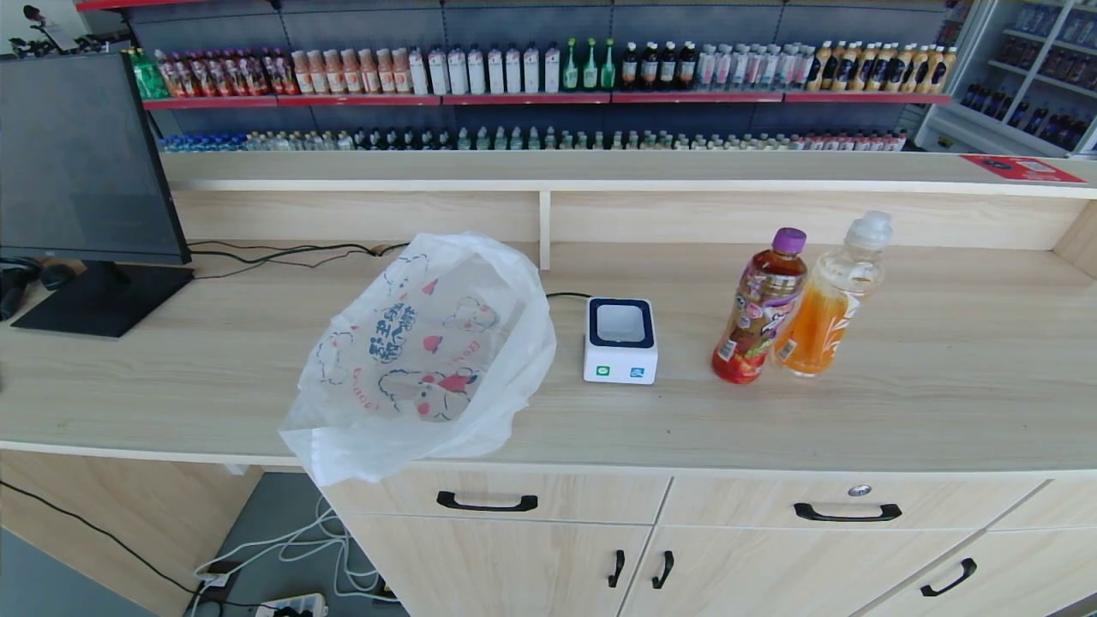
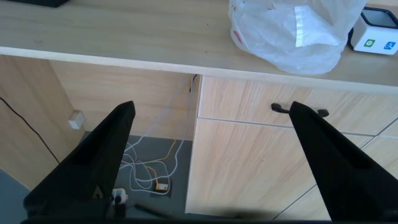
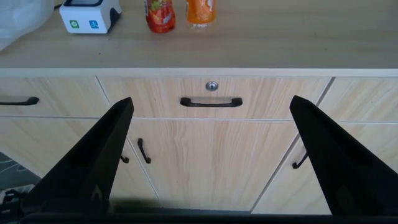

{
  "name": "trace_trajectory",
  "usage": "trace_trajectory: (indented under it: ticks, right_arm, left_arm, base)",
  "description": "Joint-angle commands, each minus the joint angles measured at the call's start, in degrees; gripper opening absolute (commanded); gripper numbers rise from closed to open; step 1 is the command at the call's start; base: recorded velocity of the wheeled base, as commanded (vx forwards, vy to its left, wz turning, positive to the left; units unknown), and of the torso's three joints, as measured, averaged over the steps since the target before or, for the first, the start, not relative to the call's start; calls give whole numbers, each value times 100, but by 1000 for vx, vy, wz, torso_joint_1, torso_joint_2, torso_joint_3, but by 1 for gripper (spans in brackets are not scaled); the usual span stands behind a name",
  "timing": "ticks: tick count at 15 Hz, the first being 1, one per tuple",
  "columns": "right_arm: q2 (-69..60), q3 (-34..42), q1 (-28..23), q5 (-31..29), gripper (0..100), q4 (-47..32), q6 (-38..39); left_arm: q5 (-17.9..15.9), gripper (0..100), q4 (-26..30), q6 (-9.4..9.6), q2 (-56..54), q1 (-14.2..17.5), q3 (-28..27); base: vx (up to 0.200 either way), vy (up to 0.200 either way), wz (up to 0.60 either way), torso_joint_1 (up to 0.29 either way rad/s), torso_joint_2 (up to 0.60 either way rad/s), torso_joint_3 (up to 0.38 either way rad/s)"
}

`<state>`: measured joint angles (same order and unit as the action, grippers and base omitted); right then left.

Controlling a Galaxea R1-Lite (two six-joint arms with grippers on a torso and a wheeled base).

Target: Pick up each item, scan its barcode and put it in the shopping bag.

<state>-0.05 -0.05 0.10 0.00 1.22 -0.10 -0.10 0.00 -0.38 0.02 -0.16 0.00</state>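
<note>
- You are looking at two bottles, one bag and one scanner, all sitting on the table (image 1: 943, 368).
- The red bottle (image 1: 759, 308) and the orange bottle (image 1: 830, 296) are standing upright on the right part of the table, with their long axes vertical and their caps pointing up.
- The two bottles are standing close side by side, with the red one nearer the scanner (image 1: 620, 340).
- The red bottle is wearing a purple cap and a busy label, with red drink showing at its base.
- The orange bottle is carrying a pale cap. Orange drink is filling its lower part, and it is clear above.
- The scanner, a white box, is sitting between the bag (image 1: 424, 351) and the red bottle, with its dark-framed window facing up.
- The bag is slumping just left of the scanner. It is translucent white with blue and red cartoon prints, and its lower edge is hanging over the table's front edge. You cannot tell which way its mouth is facing.
- The left gripper (image 2: 211, 168) is hanging below the table's front edge, facing the cabinet under the bag, with its jaws spread wide and holding nothing.
- The right gripper (image 3: 208, 162) is hanging before the drawer (image 3: 211, 93) under the bottles, its jaws likewise spread and empty.
</note>
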Motion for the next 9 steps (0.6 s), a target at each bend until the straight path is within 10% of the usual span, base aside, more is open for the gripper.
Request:
trace_trajectory:
  ticks: [1,9]
  right_arm:
    - [225,-725,78,712,100,221,150]
    - [2281,-1674,96,888,100,1355,-245]
  left_arm:
    - [1,100,0,3,-2,-2,0]
    - [1,100,0,-6,-2,-2,0]
  base:
    - [0,0,0,0,0,0]
    - [0,0,0,0,0,0]
